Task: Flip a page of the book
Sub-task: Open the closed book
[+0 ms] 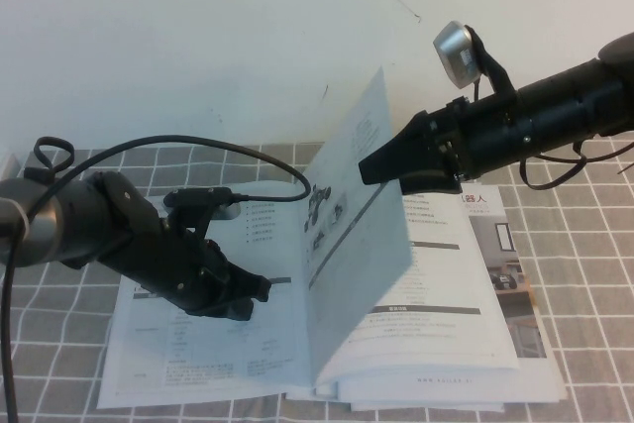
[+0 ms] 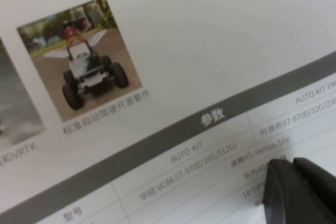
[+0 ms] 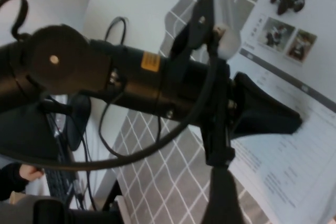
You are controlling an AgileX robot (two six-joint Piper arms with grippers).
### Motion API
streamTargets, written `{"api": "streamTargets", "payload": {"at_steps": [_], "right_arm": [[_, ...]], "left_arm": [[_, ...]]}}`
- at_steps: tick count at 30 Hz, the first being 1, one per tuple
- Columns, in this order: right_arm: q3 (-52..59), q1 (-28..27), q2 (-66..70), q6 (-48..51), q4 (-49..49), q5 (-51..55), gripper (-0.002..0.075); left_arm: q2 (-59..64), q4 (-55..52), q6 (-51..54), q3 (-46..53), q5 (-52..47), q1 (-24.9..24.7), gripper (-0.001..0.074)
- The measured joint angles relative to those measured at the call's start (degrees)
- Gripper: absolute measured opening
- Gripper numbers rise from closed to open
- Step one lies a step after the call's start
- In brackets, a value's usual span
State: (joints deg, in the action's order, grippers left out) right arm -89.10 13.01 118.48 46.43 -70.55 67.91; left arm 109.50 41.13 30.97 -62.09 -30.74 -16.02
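The book (image 1: 436, 344) lies open on the checkered cloth. One page (image 1: 362, 245) stands nearly upright over the spine, leaning slightly right, and its left face shows a dark robot photo. My right gripper (image 1: 367, 170) is open, and its fingers straddle the edge of that page. The right wrist view shows only one dark finger (image 3: 220, 198) over the book (image 3: 294, 145). My left gripper (image 1: 260, 289) is shut, its tips resting on the left-hand leaf. In the left wrist view the left gripper (image 2: 286, 169) sits on a table below a buggy photo (image 2: 84, 61).
A grey checkered tablecloth (image 1: 584, 274) covers the table, with a white wall (image 1: 198, 47) behind. The left arm's black cable (image 1: 198, 144) arcs above the book's left side. The left arm (image 3: 131, 77) crosses the right wrist view, with cables and stands past the table's edge.
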Motion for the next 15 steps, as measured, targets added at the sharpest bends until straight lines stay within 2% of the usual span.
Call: {"api": "streamTargets", "payload": {"at_steps": [10,15], "right_arm": [[0.0,0.0,0.0,0.6,-3.2,0.0,0.0461],[0.0,0.0,0.0,0.7,-3.4,0.0,0.046]], "left_arm": [[-0.8,0.2,0.0,0.1,0.8,-0.1,-0.0004],[-7.7,-0.2,0.0,0.5,1.0,-0.1,-0.0004]]}}
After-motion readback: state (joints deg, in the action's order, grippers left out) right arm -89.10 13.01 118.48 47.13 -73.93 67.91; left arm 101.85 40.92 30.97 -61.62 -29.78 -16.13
